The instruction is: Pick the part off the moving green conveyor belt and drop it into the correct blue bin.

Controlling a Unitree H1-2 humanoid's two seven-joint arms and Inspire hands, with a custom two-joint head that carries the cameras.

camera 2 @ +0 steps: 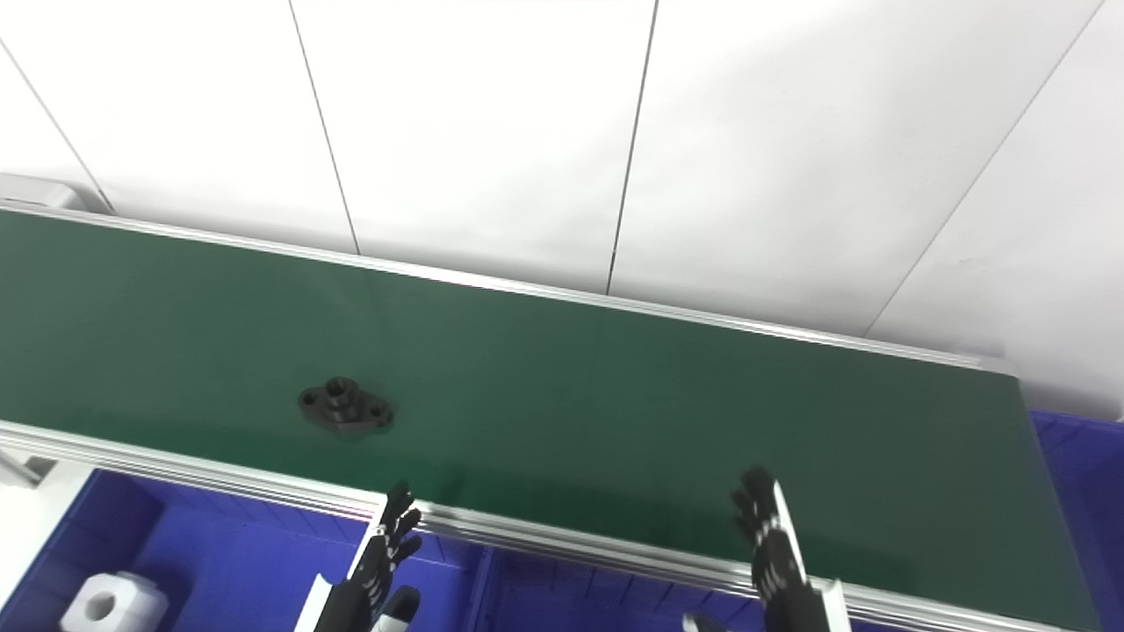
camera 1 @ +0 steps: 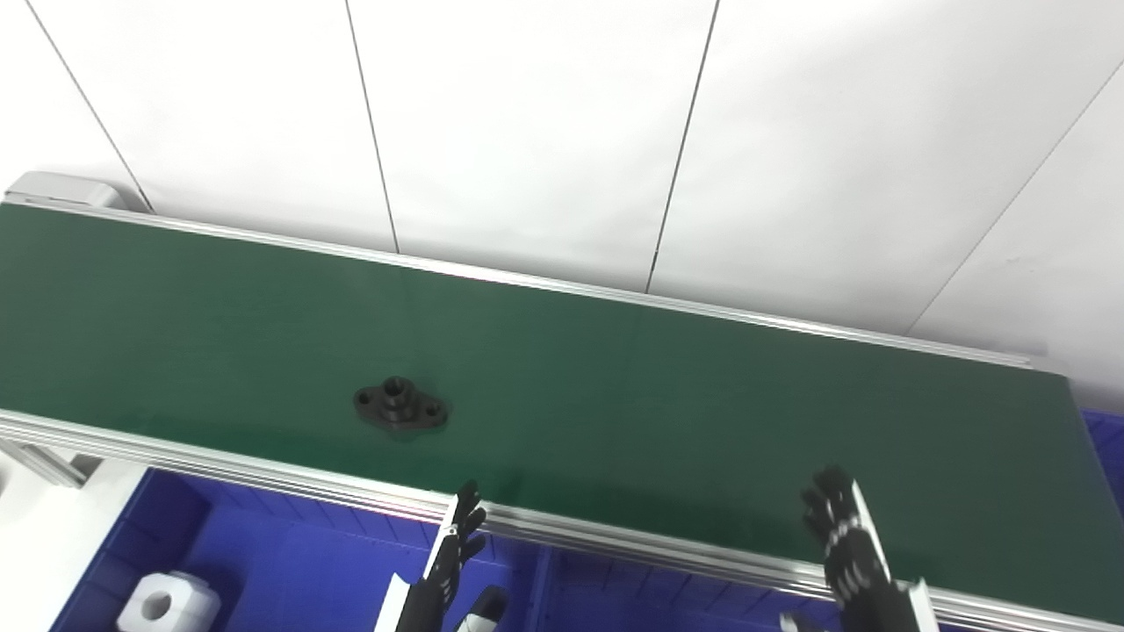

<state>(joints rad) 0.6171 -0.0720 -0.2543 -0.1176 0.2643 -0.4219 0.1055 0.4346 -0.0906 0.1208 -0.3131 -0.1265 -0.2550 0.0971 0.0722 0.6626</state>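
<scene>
While the fingers (camera 1: 467,513) of the left hand (camera 1: 448,566) pointed up toward the belt, they stood slightly apart from one another and closed on nothing, their tips reaching just over the near aluminium rail (camera 1: 263,478) of the green conveyor belt (camera 1: 615,395). The thumb of that hand showed low at the picture's bottom edge, set apart from the rest. On the other side, the right hand (camera 1: 847,549) was raised with its fingers likewise extended and a little spread, empty, and its tips lay over the near part of the green surface, well to the right of the left hand. Both hands were cut off by the bottom edge, so the palms were hardly visible, and the wrists appeared only as white and black housings. The part (camera 1: 400,407), a black flanged piece with a raised round hub and a hole in each of its two lobes, lay flat on the belt, to the left of and beyond the left hand, near the front rail but not touching it, and clear of both hands. Below the rail sat a blue bin (camera 1: 290,562) with a ribbed wall, and in its left portion rested a white block (camera 1: 167,604) with a round hole; a divider seemed to separate this bin from a further blue compartment to the right, though the view there was poor. Behind the belt rose a white panelled wall (camera 1: 544,132).
</scene>
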